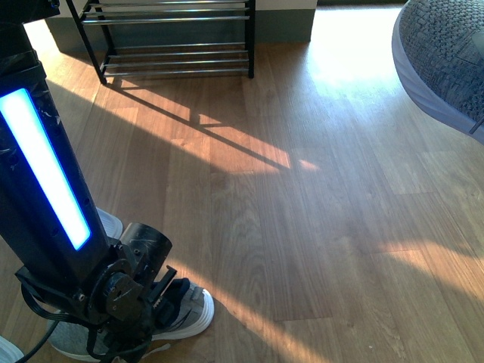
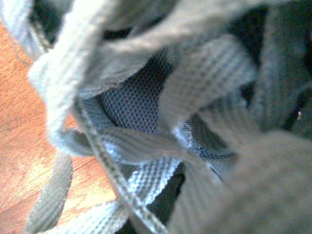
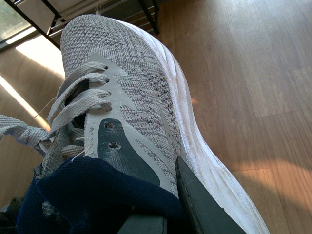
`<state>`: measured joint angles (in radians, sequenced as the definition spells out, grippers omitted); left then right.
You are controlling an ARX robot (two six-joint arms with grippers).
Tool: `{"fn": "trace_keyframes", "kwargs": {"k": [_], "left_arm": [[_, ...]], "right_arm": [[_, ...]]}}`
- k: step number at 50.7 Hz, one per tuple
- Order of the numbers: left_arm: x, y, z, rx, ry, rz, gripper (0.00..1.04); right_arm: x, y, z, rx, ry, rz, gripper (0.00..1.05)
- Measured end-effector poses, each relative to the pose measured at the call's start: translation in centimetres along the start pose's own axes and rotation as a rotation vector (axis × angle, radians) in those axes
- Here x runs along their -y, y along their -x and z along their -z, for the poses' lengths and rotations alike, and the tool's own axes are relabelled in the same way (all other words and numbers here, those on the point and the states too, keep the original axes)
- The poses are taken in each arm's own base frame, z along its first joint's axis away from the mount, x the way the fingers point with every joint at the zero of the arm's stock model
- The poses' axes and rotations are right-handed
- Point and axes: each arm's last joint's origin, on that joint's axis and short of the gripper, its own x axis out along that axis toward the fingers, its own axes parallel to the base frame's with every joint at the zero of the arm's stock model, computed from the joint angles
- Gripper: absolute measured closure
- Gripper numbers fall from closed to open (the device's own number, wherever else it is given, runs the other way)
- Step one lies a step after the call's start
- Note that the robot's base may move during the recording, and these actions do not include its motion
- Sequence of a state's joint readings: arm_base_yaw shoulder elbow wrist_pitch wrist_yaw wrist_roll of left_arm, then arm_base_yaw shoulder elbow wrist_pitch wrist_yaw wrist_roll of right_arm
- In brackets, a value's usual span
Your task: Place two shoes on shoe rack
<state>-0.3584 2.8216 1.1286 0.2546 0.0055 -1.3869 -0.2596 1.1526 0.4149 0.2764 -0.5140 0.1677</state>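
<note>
One grey sneaker [image 1: 185, 311] lies on the wooden floor at the lower left. My left gripper [image 1: 151, 306] is closing and pressed down into its opening. The left wrist view shows its laces [image 2: 146, 141] and mesh lining, very close. My right gripper [image 3: 165, 217] is shut on the other grey sneaker [image 3: 141, 87]: one dark finger [image 3: 204, 209] lies against its outer side by the white sole, the other sits inside the navy collar. Its toe points toward the shoe rack [image 3: 105, 9]. The shoe rack [image 1: 178, 57] stands at the far left against the wall, its visible chrome rods bare.
A large grey knit shape with a pale rim [image 1: 446, 60] fills the top right corner of the front view. A pale shoe edge [image 1: 110, 222] shows behind my left arm. Another pale edge [image 1: 7, 351] shows at the bottom left corner. Sunlit wooden floor [image 1: 302, 227] lies between me and the rack.
</note>
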Motion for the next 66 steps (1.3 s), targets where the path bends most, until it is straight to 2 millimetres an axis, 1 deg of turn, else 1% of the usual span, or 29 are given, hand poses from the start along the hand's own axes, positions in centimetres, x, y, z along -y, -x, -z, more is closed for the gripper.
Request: {"fn": "trace_keyframes", "kwargs": {"k": [8,12,15,16,18,21,22,23,26,27,28,29,30,31,33,34,38,39,44,45,48,49,52,55,59,62,66], "left_arm": [[-0.2,0.3,-0.1,0.035,-0.014,-0.013,1.03],[-0.1,1.1,-0.5,0.088,-0.087,-0.03,1.03],[0.4,2.5,-0.9,0.139,-0.14,-0.018,1.03],[0.6,3.1,-1.1,0.162,-0.16,-0.015,1.03],[1.2,5.0,-1.6,0.229,-0.219,0.015,1.03],[1.9,7.6,-2.2,0.3,-0.26,0.077,1.03],[2.1,8.6,-2.4,0.329,-0.275,0.093,1.03],[2.3,10.1,-2.6,0.367,-0.302,0.118,1.03],[2.4,13.2,-3.0,0.444,-0.343,0.16,1.03],[2.4,14.7,-3.1,0.481,-0.359,0.174,1.03],[2.3,15.8,-3.2,0.514,-0.379,0.174,1.03],[2.2,16.2,-3.2,0.527,-0.387,0.176,1.03],[2.0,17.2,-3.2,0.551,-0.395,0.183,1.03],[1.9,17.7,-3.2,0.564,-0.408,0.184,1.03],[1.4,19.6,-3.1,0.615,-0.436,0.188,1.03],[1.3,20.1,-3.1,0.627,-0.443,0.188,1.03],[0.0,23.8,-2.8,0.72,-0.49,0.19,1.03],[-0.5,25.1,-2.6,0.749,-0.501,0.197,1.03],[-2.0,29.6,-1.4,0.845,-0.535,0.228,1.03],[-2.1,30.0,-1.2,0.855,-0.538,0.231,1.03],[-3.0,32.5,-0.1,0.9,-0.563,0.261,1.03],[-3.2,32.8,0.1,0.911,-0.567,0.263,1.03],[-4.2,34.8,1.2,0.952,-0.583,0.28,1.03],[-5.1,36.1,2.0,0.983,-0.596,0.285,1.03],[-6.1,37.4,2.6,1.022,-0.599,0.295,1.03],[-6.3,37.7,2.6,1.033,-0.594,0.301,1.03],[-6.4,37.5,2.6,1.03,-0.601,0.292,1.03]], "right_arm": [[0.0,0.0,0.0,0.0,0.0,0.0,1.03],[0.0,0.0,0.0,0.0,0.0,0.0,1.03],[0.0,0.0,0.0,0.0,0.0,0.0,1.03],[0.0,0.0,0.0,0.0,0.0,0.0,1.03],[0.0,0.0,0.0,0.0,0.0,0.0,1.03],[0.0,0.0,0.0,0.0,0.0,0.0,1.03],[0.0,0.0,0.0,0.0,0.0,0.0,1.03],[0.0,0.0,0.0,0.0,0.0,0.0,1.03],[0.0,0.0,0.0,0.0,0.0,0.0,1.03],[0.0,0.0,0.0,0.0,0.0,0.0,1.03],[0.0,0.0,0.0,0.0,0.0,0.0,1.03],[0.0,0.0,0.0,0.0,0.0,0.0,1.03],[0.0,0.0,0.0,0.0,0.0,0.0,1.03],[0.0,0.0,0.0,0.0,0.0,0.0,1.03],[0.0,0.0,0.0,0.0,0.0,0.0,1.03],[0.0,0.0,0.0,0.0,0.0,0.0,1.03],[0.0,0.0,0.0,0.0,0.0,0.0,1.03],[0.0,0.0,0.0,0.0,0.0,0.0,1.03],[0.0,0.0,0.0,0.0,0.0,0.0,1.03],[0.0,0.0,0.0,0.0,0.0,0.0,1.03],[0.0,0.0,0.0,0.0,0.0,0.0,1.03],[0.0,0.0,0.0,0.0,0.0,0.0,1.03],[0.0,0.0,0.0,0.0,0.0,0.0,1.03],[0.0,0.0,0.0,0.0,0.0,0.0,1.03],[0.0,0.0,0.0,0.0,0.0,0.0,1.03],[0.0,0.0,0.0,0.0,0.0,0.0,1.03],[0.0,0.0,0.0,0.0,0.0,-0.001,1.03]]}}
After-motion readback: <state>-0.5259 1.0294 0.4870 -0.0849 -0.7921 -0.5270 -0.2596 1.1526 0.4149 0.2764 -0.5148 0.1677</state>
